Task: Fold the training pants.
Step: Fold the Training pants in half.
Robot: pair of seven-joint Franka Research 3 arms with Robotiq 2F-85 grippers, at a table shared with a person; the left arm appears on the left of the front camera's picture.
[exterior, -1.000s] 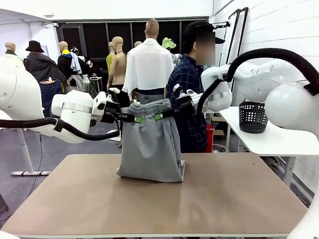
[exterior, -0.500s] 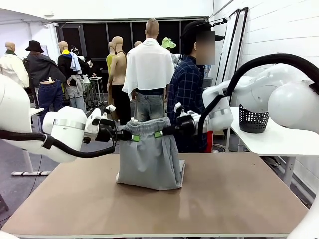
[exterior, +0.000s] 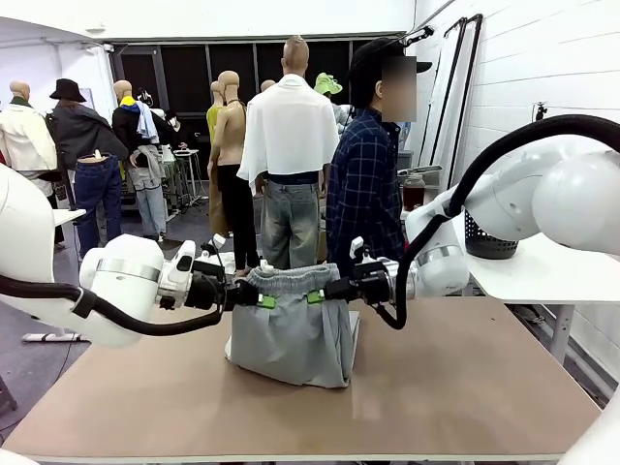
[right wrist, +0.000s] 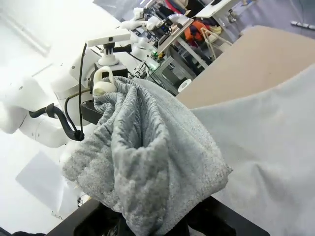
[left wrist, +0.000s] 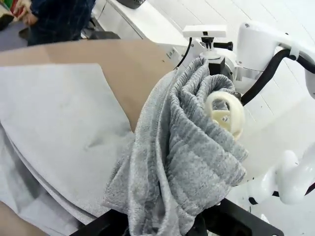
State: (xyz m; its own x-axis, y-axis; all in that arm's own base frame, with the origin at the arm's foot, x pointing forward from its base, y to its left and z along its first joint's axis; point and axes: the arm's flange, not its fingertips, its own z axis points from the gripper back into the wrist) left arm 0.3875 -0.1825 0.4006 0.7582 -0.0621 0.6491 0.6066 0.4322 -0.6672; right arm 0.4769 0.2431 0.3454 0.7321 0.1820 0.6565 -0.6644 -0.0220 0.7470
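The light grey training pants [exterior: 291, 334] hang by their gathered waistband [exterior: 289, 282] over the middle of the table, their lower part bunched on the tabletop. My left gripper [exterior: 263, 300] is shut on the waistband's left end. On the right end my right gripper [exterior: 315, 296] is shut too. The two grippers stand close together at about the same height, a short way above the table. The ribbed waistband [left wrist: 192, 157] bulges between my fingers in the left wrist view. In the right wrist view the same waistband [right wrist: 147, 162] is gathered up, with flat grey cloth [right wrist: 275, 142] spread below.
The brown table [exterior: 465, 387] has bare room in front and on both sides of the pants. A person in a dark checked shirt [exterior: 366, 189] stands at the far edge. A black basket [exterior: 489, 232] sits on a white side table [exterior: 533, 276] at the right.
Both grippers have come down with the waistband, from about waist height of the person to a short way above the table. More of the pants now lies bunched on the tabletop.
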